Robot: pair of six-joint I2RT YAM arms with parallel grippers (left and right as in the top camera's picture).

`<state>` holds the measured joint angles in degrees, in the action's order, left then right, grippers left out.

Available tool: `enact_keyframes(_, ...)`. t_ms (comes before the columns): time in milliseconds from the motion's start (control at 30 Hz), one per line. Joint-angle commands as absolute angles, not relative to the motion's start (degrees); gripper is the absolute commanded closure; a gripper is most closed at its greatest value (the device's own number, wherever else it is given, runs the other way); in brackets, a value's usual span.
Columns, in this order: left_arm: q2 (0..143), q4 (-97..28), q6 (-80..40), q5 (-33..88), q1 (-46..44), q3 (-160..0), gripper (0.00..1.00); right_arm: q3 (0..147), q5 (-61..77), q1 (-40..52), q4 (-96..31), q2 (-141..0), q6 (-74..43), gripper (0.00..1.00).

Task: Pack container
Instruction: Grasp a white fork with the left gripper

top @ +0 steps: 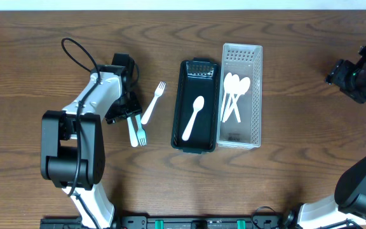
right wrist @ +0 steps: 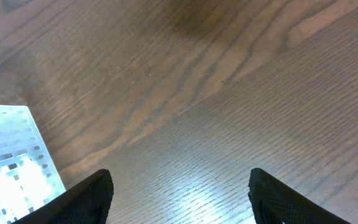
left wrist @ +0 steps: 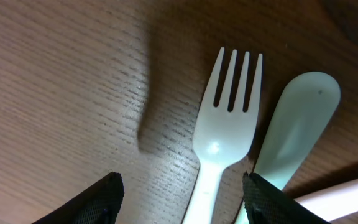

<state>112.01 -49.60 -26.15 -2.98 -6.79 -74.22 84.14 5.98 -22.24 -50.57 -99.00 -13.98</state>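
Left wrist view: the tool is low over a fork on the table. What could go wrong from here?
1. The fork lies off-centre in the open left tool, near one finger, so closing may push it sideways rather than grip it.
2. A pale utensil lies close beside the fork; the finger could catch or drag it too.

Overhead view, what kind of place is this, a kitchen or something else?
Most likely a robotics lab workbench, not a kitchen: a left arm and right arm stand at a wooden table, with a white plastic fork, a black container and a light grey basket laid out for packing.
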Motion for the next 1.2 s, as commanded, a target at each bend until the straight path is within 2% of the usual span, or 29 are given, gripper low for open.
enact_keyframes(0, 113.4, -49.1, -25.0, -2.5, -6.5, -73.3, 0.36, 84.1, 6.4, -22.8, -50.7, -99.5, -13.7, 0.27)
enact_keyframes(167, 114.6, -48.7, -23.6, -1.7, -6.5, -73.2, 0.38, 84.1, 6.4, -22.8, -50.7, -99.5, -13.7, 0.27)
enact_keyframes(333, 115.7, -48.5, -21.4, -1.5, -6.5, -73.2, 0.43, 84.1, 6.4, -22.8, -50.7, -99.5, -13.7, 0.27)
enact_keyframes(400, 115.7, -48.4, -21.2, -1.5, -6.5, -73.1, 0.50, 84.1, 6.4, -22.8, -50.7, -99.5, -13.7, 0.27)
enact_keyframes(533, 115.7, -48.4, -21.2, -0.5, -6.5, -73.0, 0.70, 84.1, 6.4, -22.8, -50.7, -99.5, -13.7, 0.27)
enact_keyframes(800, 114.5, -50.1, -19.3, 1.1, -6.5, -73.4, 0.87, 84.1, 6.4, -22.8, -50.7, -99.5, -13.7, 0.27)
enact_keyframes(1000, 107.5, -56.7, -18.7, 1.5, -6.6, -79.4, 0.90, 84.1, 6.5, -22.8, -50.8, -99.5, -13.7, 0.28)
enact_keyframes(1167, 97.8, -57.2, -18.7, 9.9, -8.9, -83.6, 0.91, 84.1, 6.5, -22.8, -50.9, -99.5, -13.7, 0.28)
